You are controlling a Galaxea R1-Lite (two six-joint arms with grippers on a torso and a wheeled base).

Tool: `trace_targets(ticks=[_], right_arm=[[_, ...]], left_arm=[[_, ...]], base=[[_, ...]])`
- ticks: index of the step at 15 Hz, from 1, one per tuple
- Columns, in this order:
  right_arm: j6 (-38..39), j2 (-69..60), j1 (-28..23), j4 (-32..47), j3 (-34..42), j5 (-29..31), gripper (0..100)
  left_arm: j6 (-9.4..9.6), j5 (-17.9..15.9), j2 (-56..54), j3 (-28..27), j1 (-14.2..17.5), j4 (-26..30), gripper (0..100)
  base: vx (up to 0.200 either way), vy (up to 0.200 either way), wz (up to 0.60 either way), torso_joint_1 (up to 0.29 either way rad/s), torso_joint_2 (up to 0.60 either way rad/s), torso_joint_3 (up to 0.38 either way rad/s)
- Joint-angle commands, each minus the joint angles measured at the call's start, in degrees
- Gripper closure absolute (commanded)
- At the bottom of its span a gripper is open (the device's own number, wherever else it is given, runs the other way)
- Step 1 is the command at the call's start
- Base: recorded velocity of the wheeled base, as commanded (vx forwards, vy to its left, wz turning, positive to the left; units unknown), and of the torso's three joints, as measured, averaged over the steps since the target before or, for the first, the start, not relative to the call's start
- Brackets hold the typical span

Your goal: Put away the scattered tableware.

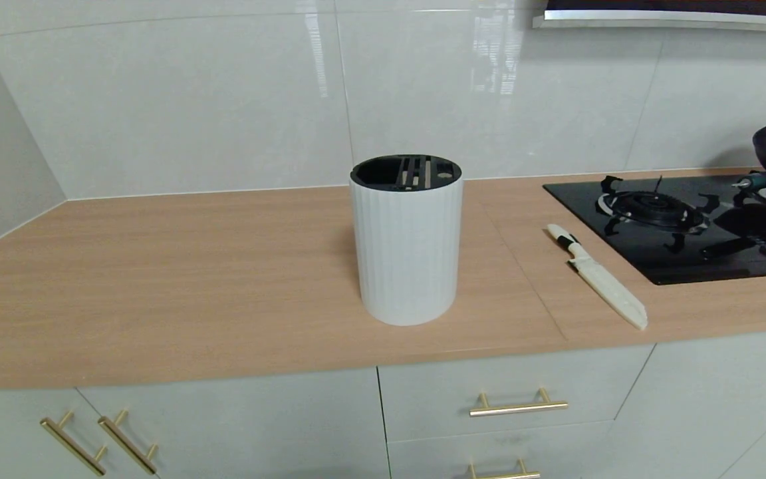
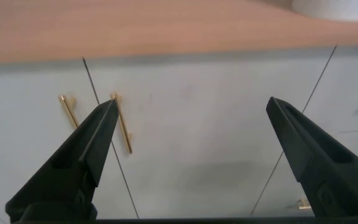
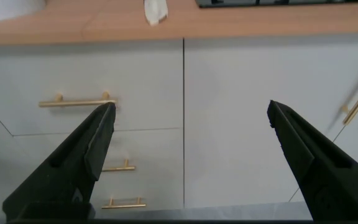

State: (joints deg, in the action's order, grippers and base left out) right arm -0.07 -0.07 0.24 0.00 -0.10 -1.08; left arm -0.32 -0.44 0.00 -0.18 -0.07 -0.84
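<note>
Knife [image 1: 597, 278] lies flat on the desk [image 1: 157, 279], right of centre, probably light, stiff and sharp, best gripped by its handle; left hand [image 2: 191, 106] and right hand [image 3: 191, 109] both gape wide, empty.

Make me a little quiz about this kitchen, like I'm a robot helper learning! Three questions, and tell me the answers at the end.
1. True or false: the white knife with a black band on its handle already stands inside the white ribbed cylindrical holder with the black slotted top.
2. Where does the knife lie on the light wooden countertop? A: to the robot's right of the holder. B: to the robot's left of the holder. C: behind the holder, against the wall.
3. Fill the gap: the left gripper and the right gripper both have their jaws ____.

Key: 1 false; 2 A; 3 open.
</note>
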Motion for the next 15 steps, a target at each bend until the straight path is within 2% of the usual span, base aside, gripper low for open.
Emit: trace_targets(ticks=[1,15], right_arm=[[0.0,0.1,0.0,0.0,0.0,0.0,0],[0.0,0.1,0.0,0.0,0.0,0.0,0]], left_arm=[[-0.03,0.0,0.0,0.0,0.0,0.0,0],[-0.03,0.1,0.0,0.0,0.0,0.0,0]], base=[[0.0,0.0,0.0,0.183,-0.49,-0.31],[0.0,0.0,0.0,0.234,-0.54,-0.317]])
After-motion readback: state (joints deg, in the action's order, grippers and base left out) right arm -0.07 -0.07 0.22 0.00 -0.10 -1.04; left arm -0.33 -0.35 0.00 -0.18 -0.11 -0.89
